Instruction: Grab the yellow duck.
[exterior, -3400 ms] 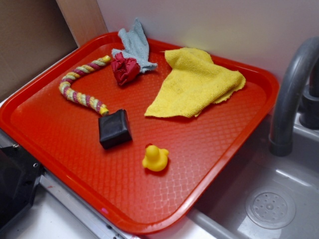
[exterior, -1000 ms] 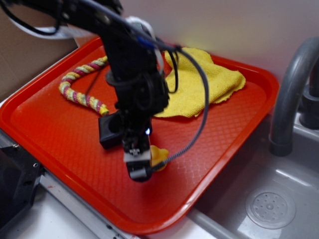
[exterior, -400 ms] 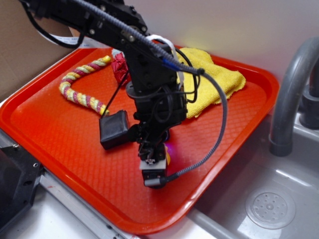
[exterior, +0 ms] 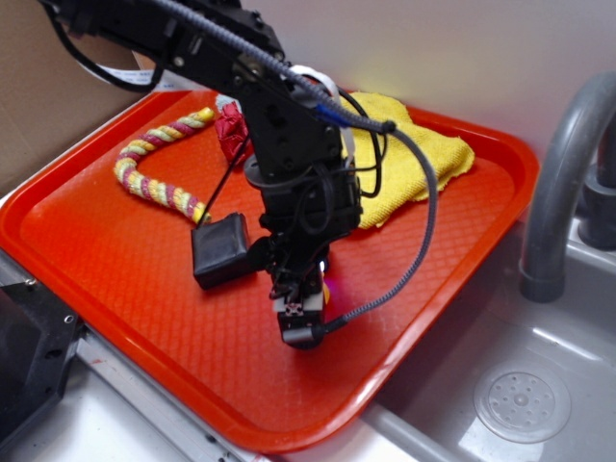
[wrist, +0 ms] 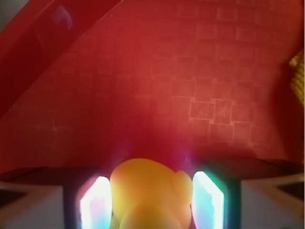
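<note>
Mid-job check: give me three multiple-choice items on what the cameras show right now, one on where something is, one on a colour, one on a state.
1. Where is the yellow duck?
A. Between the gripper fingers
B. On the yellow cloth
C. In the sink

2. What colour is the tray?
A. Blue
B. Red
C. White

3. How does the black block lie?
A. Held in the gripper
B. Stacked on the rope toy
C. Resting on the tray beside the gripper

Answers:
1 A: the wrist view shows the yellow duck sitting between the two fingers of the gripper.
2 B: the tray is red all over.
3 C: the black block rests on the tray just left of the gripper in the exterior view, apart from the rope toy.
</note>
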You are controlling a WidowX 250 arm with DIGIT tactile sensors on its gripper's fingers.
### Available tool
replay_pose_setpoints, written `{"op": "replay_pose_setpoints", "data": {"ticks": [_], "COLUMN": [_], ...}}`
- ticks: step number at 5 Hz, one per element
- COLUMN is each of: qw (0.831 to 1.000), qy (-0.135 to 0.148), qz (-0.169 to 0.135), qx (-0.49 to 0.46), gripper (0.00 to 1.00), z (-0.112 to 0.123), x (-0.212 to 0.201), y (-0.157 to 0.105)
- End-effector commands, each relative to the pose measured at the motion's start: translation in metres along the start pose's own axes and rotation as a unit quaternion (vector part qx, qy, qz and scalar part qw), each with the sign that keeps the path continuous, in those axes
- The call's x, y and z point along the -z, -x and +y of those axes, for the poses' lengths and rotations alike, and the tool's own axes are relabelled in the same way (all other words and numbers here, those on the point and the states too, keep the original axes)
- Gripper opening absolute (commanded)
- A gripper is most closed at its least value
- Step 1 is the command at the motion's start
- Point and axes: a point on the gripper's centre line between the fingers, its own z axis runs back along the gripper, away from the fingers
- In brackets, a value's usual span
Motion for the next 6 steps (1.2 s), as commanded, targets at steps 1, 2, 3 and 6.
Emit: {"op": "replay_pose_setpoints", "data": {"ticks": [1, 2, 3, 6], "qw": [0.989, 0.962, 0.925, 0.902], "qy": [-0.067, -0.093, -0.130, -0.092], "qz": [0.020, -0.029, -0.051, -0.066], "qx": [-0.134, -0.255, -0.354, -0.416], "gripper": [0.00, 0.00, 0.00, 0.00], "z": [0.013, 0.025, 0.018, 0.022], "x": [-0.046, -0.095, -0.145, -0.221], "y": [0.035, 0.059, 0.081, 0.111]}}
